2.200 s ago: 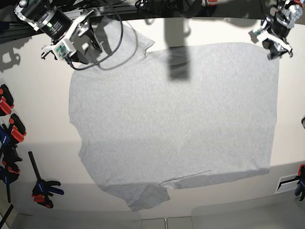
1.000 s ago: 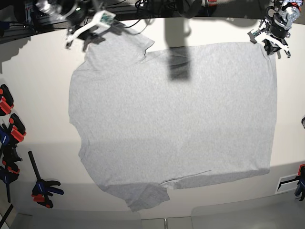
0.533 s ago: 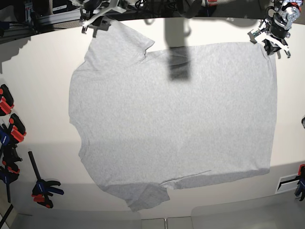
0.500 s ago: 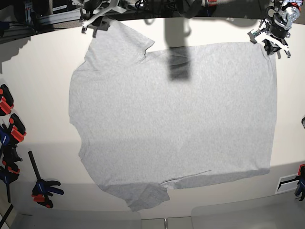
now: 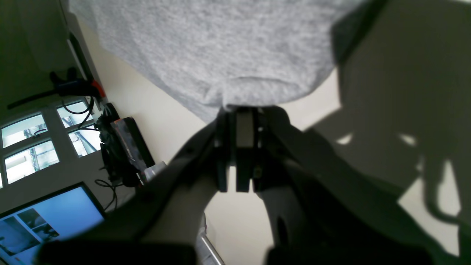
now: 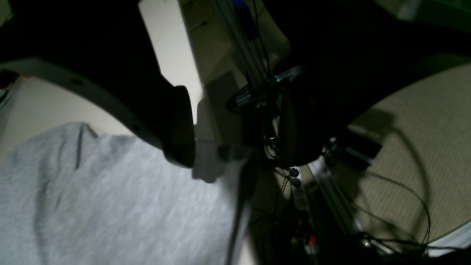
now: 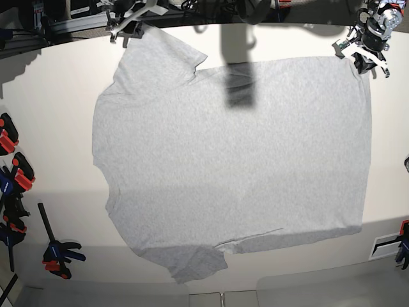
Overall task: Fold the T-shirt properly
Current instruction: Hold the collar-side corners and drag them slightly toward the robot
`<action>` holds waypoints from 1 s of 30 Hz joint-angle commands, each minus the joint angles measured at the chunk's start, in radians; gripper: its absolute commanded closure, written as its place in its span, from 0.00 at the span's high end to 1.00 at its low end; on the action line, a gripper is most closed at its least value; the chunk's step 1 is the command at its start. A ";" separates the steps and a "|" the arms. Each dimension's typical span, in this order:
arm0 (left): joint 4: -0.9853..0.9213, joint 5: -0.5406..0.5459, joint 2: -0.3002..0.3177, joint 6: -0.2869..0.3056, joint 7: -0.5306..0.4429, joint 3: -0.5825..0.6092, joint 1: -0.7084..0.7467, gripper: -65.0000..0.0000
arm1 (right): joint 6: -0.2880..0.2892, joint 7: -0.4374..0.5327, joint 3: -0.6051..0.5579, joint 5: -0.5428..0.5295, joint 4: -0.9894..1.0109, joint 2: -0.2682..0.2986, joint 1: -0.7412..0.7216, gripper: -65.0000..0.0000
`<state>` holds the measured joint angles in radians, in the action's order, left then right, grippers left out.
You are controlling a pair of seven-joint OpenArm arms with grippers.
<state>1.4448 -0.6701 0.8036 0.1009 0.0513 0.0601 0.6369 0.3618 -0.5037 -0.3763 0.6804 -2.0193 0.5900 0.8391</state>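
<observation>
Grey T-shirt (image 7: 230, 160), one, flat; left end effector (image 5: 241, 110) pinching its corner, right end effector (image 6: 235, 151) spread wide.

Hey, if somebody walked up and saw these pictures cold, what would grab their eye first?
The big grey T-shirt spread flat across most of the pale table. Next, the left pincer at the far right corner, shut on the shirt's hem, and the right pincer open at the sleeve on the far left. Red and black clamps line the left edge.
</observation>
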 commanded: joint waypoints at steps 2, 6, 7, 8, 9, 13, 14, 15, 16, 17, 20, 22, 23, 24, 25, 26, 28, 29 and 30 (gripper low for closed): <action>0.000 0.008 0.006 0.048 -0.007 0.006 0.011 0.00 | -0.011 0.013 0.002 0.002 -0.015 0.008 -0.009 0.53; 0.000 0.008 0.006 0.049 -0.007 0.006 0.011 0.00 | -0.006 0.041 0.001 0.002 -0.015 0.008 -0.019 0.53; 0.000 0.008 0.006 0.048 -0.007 0.006 0.011 0.00 | -0.002 0.045 0.001 0.002 -0.015 0.008 -0.019 0.53; 0.000 0.008 0.006 0.049 -0.007 0.006 0.011 0.00 | 0.004 0.044 0.001 0.002 -0.014 0.008 -0.019 0.53; 0.000 0.008 0.006 0.049 -0.007 0.006 0.011 0.00 | 0.005 0.044 0.001 0.002 -0.014 0.008 -0.019 0.53; 0.000 0.008 0.006 0.048 -0.007 0.006 0.011 0.00 | 0.005 0.044 0.001 0.001 -0.012 0.008 -0.019 0.53; 0.000 0.008 0.006 0.048 -0.007 0.006 0.011 0.00 | 0.005 0.044 0.001 0.001 -0.007 0.008 -0.019 0.53; 0.000 0.008 0.006 0.049 -0.007 0.006 0.011 0.00 | 0.005 0.045 0.001 0.001 0.001 0.008 -0.019 0.53; 0.000 0.008 0.006 0.049 -0.007 0.006 0.011 0.00 | 0.005 0.045 0.001 0.001 0.012 0.008 -0.019 0.53; 0.000 0.008 0.006 0.049 -0.007 0.006 0.011 0.00 | 0.005 0.047 0.001 0.002 0.024 0.008 -0.021 0.53; 0.000 0.008 0.006 0.048 -0.007 0.006 0.011 0.00 | 0.004 0.052 -0.010 0.029 0.063 0.008 -0.028 0.53; 0.000 0.008 0.006 0.048 -0.007 0.006 0.011 0.00 | 0.001 0.060 -0.028 0.078 0.071 0.008 -0.031 0.53; 0.000 0.008 0.006 0.048 -0.007 0.006 0.011 0.00 | -0.002 0.060 -0.040 0.090 0.071 0.008 -0.031 0.53; 0.000 0.008 0.006 0.048 -0.007 0.006 0.011 0.00 | -0.008 0.060 -0.053 0.100 0.071 0.008 -0.031 0.53; 0.000 0.008 0.006 0.048 -0.007 0.006 0.011 0.00 | -0.021 0.060 -0.066 0.106 0.071 0.008 -0.031 0.53; 0.000 0.008 0.006 0.048 -0.007 0.006 0.011 0.00 | -0.037 0.059 -0.078 0.106 0.071 0.008 -0.031 0.53; 0.000 0.008 0.006 0.048 -0.007 0.006 0.011 0.00 | -0.067 0.059 -0.098 0.106 0.071 0.008 -0.031 0.53; 0.000 0.008 0.006 0.048 -0.007 0.006 0.011 0.00 | -0.083 0.059 -0.106 0.109 0.071 0.008 -0.031 0.53; 0.000 0.008 0.006 0.049 -0.007 0.006 0.011 0.00 | -0.100 0.058 -0.113 0.124 0.071 0.008 -0.031 0.53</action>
<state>1.4448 -0.6701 0.8032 0.1013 0.0490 0.0601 0.6369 0.2756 -0.4530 -0.4911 0.7937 -1.9369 0.5926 0.8005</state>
